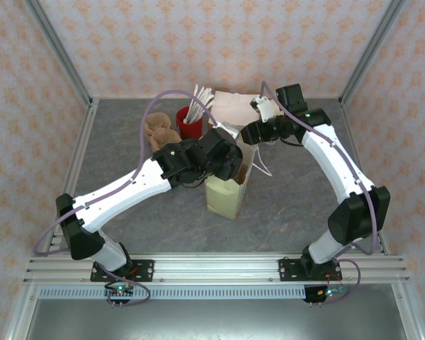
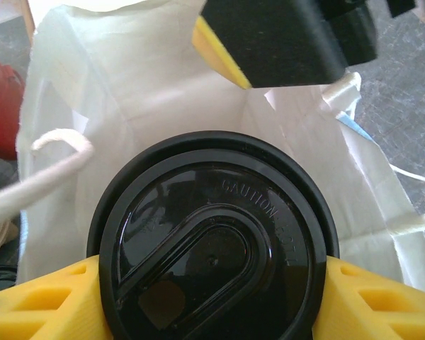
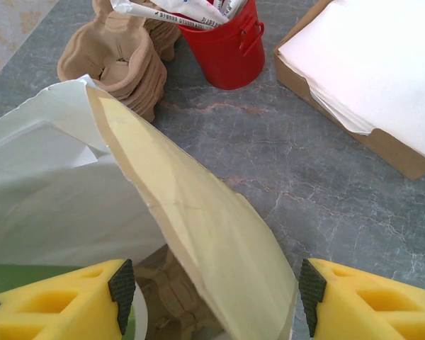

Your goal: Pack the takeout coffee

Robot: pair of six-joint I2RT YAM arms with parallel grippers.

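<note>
The left arm is stretching forward over the worktop (image 1: 290,212), its wrist tipping down above the standing paper bag (image 1: 223,195). The left claw (image 2: 212,283) is clamping the takeout coffee (image 2: 212,234) at the bag's open mouth. The right arm is arching in from the right, its right claw (image 3: 211,290) spreading apart astride the bag's rim.

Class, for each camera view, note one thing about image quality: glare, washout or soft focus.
Left wrist: the lid of the takeout coffee shows a soft sheen, its lettering sharp; the rope handle is blurred. Right wrist: the white napkins wash out. Top external: even light, the paper bag crisp.
</note>
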